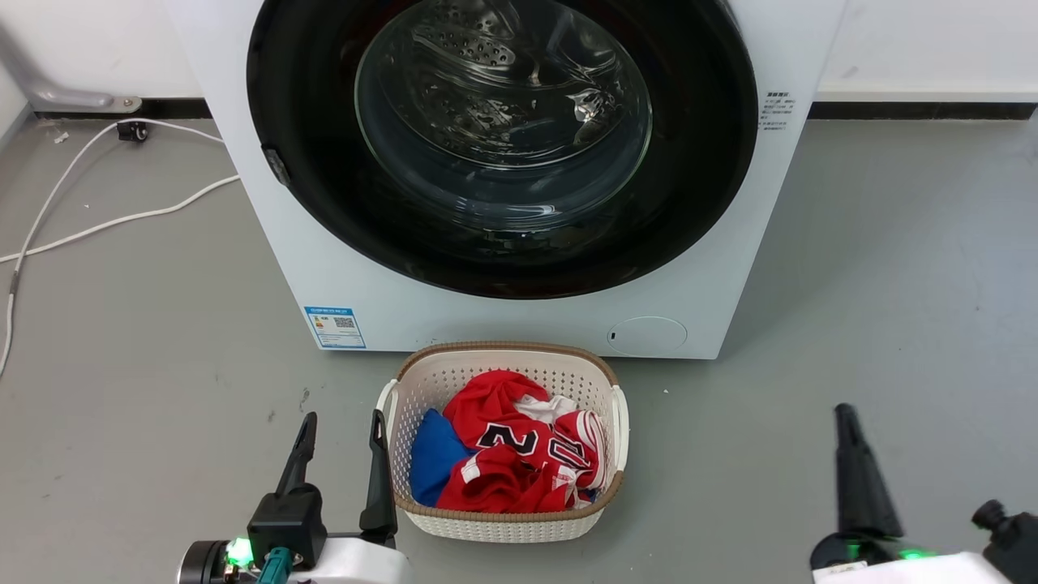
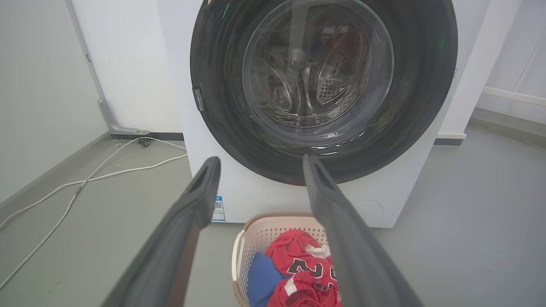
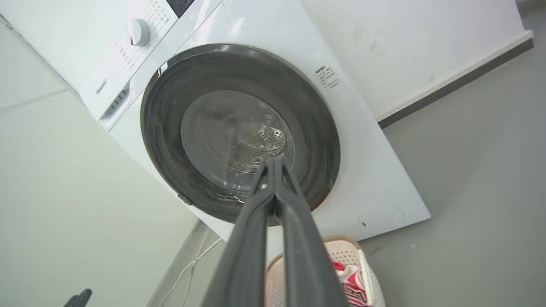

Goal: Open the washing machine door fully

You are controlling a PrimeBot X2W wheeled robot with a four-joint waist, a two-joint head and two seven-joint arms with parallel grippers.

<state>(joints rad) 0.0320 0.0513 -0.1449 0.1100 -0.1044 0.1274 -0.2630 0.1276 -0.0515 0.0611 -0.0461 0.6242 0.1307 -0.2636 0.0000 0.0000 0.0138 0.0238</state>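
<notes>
In the head view the washing machine door (image 1: 503, 146) lies flat against the white machine's (image 1: 324, 268) front, straight behind the laundry basket (image 1: 503, 349), which stands on the grey floor just before the machine with a red jersey (image 1: 519, 446) and a blue cloth in it. The left gripper (image 1: 343, 418) hangs just beside the basket's left wall, fingers spread wide and holding nothing. The right gripper (image 1: 845, 414) is well off to the basket's right, showing as a single dark spike. In the left wrist view the left gripper (image 2: 260, 158) gapes wide and empty above the basket (image 2: 264, 221), with the door (image 2: 324, 85) beyond and apart from both fingers. In the right wrist view the right gripper (image 3: 274, 161) has its fingertips pressed together on nothing, with the door (image 3: 240, 132) closed up beyond the basket (image 3: 362, 260).
</notes>
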